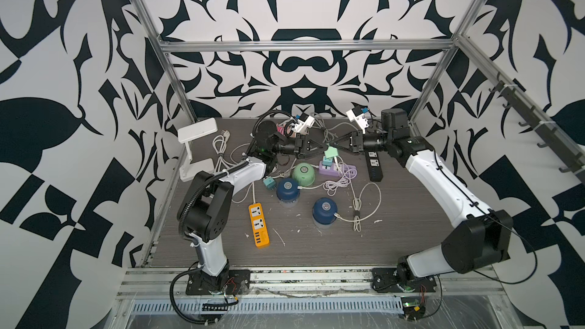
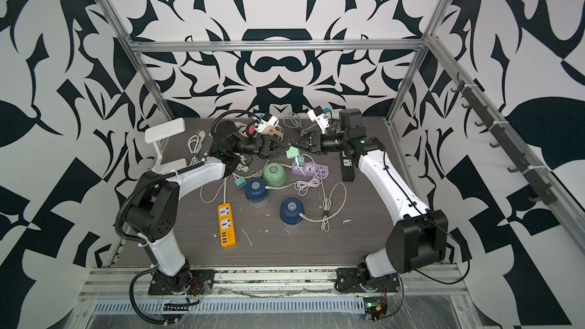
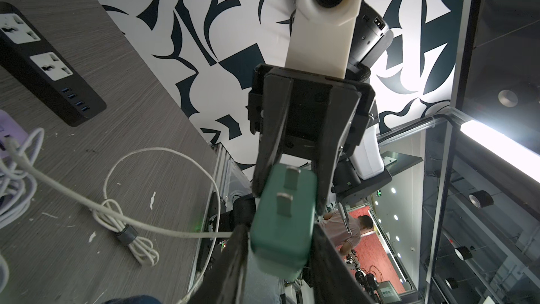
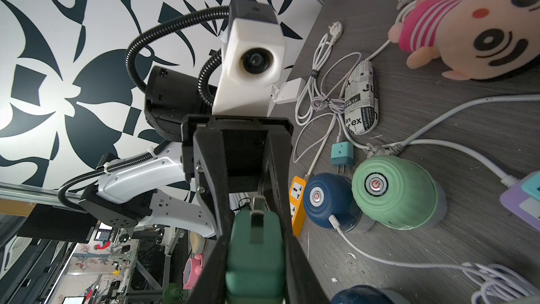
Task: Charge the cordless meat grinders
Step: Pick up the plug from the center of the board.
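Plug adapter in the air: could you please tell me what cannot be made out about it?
- Both top views: plug adapter too small; fingers crowd it.
- Right wrist view: one end cut by picture edge.
- Left wrist view: cable joint hidden behind left gripper finger; grip unclear.

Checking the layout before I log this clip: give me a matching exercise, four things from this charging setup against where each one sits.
Things
1. mint green grinder
2. orange power strip
3. black power strip
4. mint plug adapter

Places
A. partly under the right arm
B. up in the air where the left gripper and right gripper meet
C. toward the front of the table, beside the left arm
D. next to the purple power strip

Pairs: 1-D, 2-C, 3-A, 4-B
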Available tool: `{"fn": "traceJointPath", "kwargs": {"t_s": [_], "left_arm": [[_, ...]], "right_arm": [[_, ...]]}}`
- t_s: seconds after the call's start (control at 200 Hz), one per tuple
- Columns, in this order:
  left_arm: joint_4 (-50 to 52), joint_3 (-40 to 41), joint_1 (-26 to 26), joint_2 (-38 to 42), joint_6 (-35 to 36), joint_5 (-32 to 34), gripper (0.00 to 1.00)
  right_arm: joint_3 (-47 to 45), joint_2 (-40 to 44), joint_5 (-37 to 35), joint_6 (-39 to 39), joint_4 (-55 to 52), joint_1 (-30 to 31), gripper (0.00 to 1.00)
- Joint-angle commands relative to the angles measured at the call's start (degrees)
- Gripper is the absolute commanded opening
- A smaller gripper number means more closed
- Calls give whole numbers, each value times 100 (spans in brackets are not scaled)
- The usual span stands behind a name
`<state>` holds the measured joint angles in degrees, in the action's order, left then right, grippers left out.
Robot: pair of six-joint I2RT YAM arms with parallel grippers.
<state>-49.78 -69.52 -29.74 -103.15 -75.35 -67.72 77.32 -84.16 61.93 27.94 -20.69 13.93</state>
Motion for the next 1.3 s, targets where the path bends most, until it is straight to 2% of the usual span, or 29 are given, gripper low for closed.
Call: {"fn": "traceJointPath", "kwargs": {"t_s": [0.0,0.2,0.445,0.52,0.595,0.73,0.8,0.93,1.05,1.175,1.295], "left_arm": [[823,-248,-62,223,690,-105,36],[1663,-308,-85,349,1300,-77,28],[1647,-341,-94,302,1247,-51,4],[1616,-319,-94,296,1217,11,0],[1557,-294,-94,303,1173,145,0],[920,-95,-98,325,842,607,0],[263,-7,-78,298,430,959,0],[-876,4,-44,183,-267,1738,0],[-1433,-13,18,114,-528,2608,0],[-2229,13,47,7,-884,3509,0],[-2597,-59,14,-49,-1044,3876,0]], "right_arm": [[204,25,17,-148,30,75,0],[231,-26,-60,-287,-135,145,0],[227,-75,-98,-282,-178,189,0],[177,-49,-146,-191,-48,184,14],[23,77,-311,6,293,189,36],[-501,484,-968,737,1688,180,61],[-814,692,-1433,1116,2456,180,67],[-1570,997,-2136,1870,4204,172,70],[-2142,1083,-2484,2546,5770,171,71],[-2217,865,-2537,3017,6547,178,71],[-2143,552,-2563,3366,7262,179,71]]}}
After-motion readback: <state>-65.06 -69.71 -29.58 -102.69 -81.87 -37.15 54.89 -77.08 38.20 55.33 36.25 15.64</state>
